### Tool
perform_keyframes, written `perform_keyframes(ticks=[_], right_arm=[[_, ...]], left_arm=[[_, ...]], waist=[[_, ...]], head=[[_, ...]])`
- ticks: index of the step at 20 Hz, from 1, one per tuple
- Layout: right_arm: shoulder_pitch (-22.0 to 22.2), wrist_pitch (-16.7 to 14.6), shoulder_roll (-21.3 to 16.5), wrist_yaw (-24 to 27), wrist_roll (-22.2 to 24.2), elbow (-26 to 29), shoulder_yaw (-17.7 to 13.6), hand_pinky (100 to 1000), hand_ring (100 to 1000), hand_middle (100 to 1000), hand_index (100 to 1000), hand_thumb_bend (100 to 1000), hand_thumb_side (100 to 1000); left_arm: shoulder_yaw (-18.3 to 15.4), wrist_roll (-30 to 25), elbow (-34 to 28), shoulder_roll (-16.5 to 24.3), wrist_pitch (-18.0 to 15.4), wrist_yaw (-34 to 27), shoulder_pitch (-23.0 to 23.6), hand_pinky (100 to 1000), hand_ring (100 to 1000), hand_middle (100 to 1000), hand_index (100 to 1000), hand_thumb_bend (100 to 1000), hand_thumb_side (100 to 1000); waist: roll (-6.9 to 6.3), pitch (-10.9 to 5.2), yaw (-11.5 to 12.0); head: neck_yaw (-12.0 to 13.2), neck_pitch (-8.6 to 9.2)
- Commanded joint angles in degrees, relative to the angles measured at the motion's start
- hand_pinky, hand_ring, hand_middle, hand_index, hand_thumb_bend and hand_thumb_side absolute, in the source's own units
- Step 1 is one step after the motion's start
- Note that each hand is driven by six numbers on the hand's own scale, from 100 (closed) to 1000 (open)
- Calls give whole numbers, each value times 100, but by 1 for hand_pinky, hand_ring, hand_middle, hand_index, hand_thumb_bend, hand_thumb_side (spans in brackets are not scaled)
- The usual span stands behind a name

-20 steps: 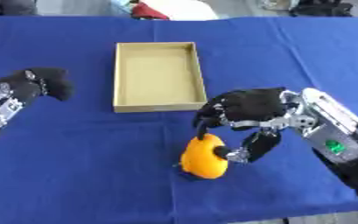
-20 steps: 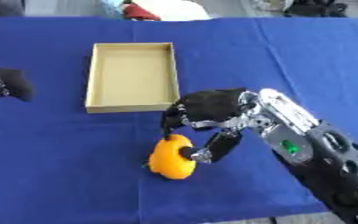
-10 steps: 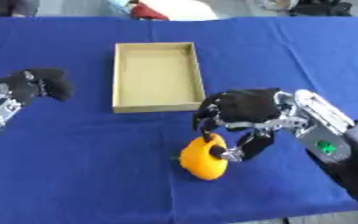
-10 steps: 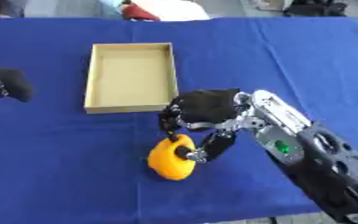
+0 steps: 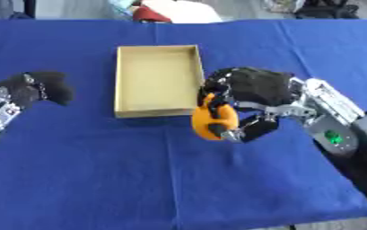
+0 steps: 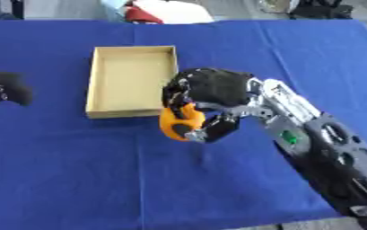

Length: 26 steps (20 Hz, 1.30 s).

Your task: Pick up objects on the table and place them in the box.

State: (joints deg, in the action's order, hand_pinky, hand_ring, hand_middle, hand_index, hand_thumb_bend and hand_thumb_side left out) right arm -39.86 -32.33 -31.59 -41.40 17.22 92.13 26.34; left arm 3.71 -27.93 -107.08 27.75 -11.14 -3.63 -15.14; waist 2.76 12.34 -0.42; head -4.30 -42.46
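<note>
My right hand point(image 5: 253, 90) is shut on a round orange object point(image 5: 211, 120), fingers over its top and thumb under its right side. The object hangs above the blue cloth just off the near right corner of the open cardboard box point(image 5: 131, 108), which stands empty at the centre. My left hand point(image 5: 38, 87) rests at the left edge with its fingers curled and nothing in them.
A blue cloth point(image 5: 139, 179) covers the whole table. Red and white things point(image 5: 167, 11) lie beyond the table's far edge. Wide bare cloth lies in front of the box and to its right.
My right hand has lifted the orange object off the cloth and carried it up and toward the box's near right corner. The left hand has stayed put.
</note>
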Motion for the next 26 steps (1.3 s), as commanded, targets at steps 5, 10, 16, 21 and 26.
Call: perform_keyframes(ticks=[5,10,16,21,26], right_arm=[[-579,434,-574,560,-2,-236,-349,792,710,652,377,100,224],[-918,666,-580,532,-144,-915,-643,790,703,650,381,100,211],[-1233,752,-419,76,-404,-1929,-976,790,701,651,387,100,201],[-1388,780,-169,-356,-693,-2673,-1227,786,697,647,392,100,188],[-1538,786,193,-880,-890,-3354,-1381,787,701,654,405,100,192]], left_arm=[[-3,-3,-99,88,6,-77,-149,711,729,694,885,100,956],[36,-29,-153,35,22,-197,-303,711,729,693,885,100,943],[95,-89,-218,-33,50,-351,-525,711,729,693,884,100,930],[142,-145,-267,-87,77,-458,-672,712,729,693,884,100,923],[193,-205,-299,-125,104,-535,-777,712,729,693,884,100,922]], waist=[[6,-72,158],[5,-29,420],[27,34,863],[54,83,1155],[69,113,1339]], head=[[-62,138],[-211,223],[-502,347],[-705,441],[-851,470]])
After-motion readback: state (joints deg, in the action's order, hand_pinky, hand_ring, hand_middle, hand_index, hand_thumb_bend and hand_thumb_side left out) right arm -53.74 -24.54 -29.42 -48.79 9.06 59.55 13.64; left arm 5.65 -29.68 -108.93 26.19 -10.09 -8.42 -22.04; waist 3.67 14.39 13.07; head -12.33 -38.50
